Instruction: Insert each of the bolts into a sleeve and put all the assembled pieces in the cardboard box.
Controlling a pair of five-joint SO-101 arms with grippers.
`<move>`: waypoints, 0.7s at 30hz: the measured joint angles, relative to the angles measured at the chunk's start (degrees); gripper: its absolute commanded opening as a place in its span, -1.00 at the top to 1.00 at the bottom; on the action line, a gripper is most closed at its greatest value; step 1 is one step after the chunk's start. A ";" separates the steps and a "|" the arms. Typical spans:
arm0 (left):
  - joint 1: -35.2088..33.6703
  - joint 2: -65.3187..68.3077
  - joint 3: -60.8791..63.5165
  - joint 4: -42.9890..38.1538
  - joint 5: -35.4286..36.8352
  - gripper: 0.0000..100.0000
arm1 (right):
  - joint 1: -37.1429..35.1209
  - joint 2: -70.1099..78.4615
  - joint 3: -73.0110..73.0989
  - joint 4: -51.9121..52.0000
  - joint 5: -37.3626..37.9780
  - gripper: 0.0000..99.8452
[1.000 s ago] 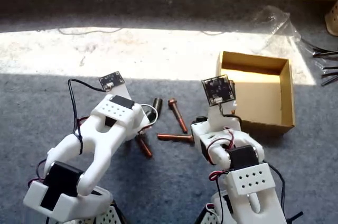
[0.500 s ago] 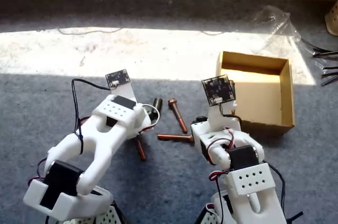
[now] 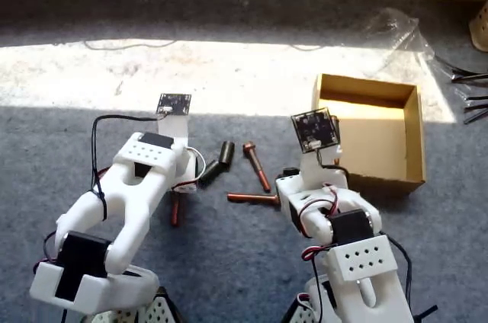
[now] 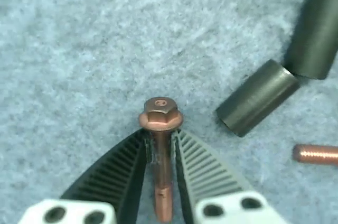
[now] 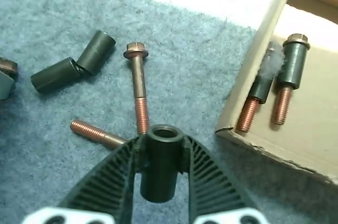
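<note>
Bolts: your left gripper (image 4: 161, 135) clamps one copper bolt (image 4: 160, 115) by the shank, left of two loose dark sleeves (image 4: 257, 97). Your right gripper (image 5: 161, 140) grips a third sleeve (image 5: 161, 174). Two bolts (image 5: 138, 84) lie between the arms on the carpet (image 3: 252, 262). The cardboard box (image 3: 412, 136), far right, holds two assembled pieces (image 5: 291, 57).

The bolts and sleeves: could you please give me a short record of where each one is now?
Left jaws: shut on a bolt
Right jaws: shut on a sleeve
Loose bolts: two on the carpet
Loose sleeves: two on the carpet, ends touching
Box: two assembled pieces inside
</note>
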 measured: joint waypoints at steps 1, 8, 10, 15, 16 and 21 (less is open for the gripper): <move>0.00 0.00 0.00 0.00 -1.23 0.96 | 0.00 0.00 0.00 0.00 0.00 0.99; 0.00 0.00 0.00 0.00 -10.55 0.96 | 0.00 -0.09 1.93 -4.40 0.00 0.99; 0.00 -0.79 -0.44 1.14 -12.31 0.97 | 0.00 -0.09 3.34 -5.71 0.00 0.99; -0.53 -9.67 -1.41 5.54 -13.54 0.99 | -5.19 -0.18 5.27 -7.65 0.35 0.99; -0.35 -11.96 -1.41 6.15 -13.54 0.99 | -6.07 -0.18 5.36 -7.65 0.35 0.99; -0.44 -23.03 -1.41 8.88 -13.54 0.99 | -8.62 -0.18 5.36 -7.91 0.35 0.99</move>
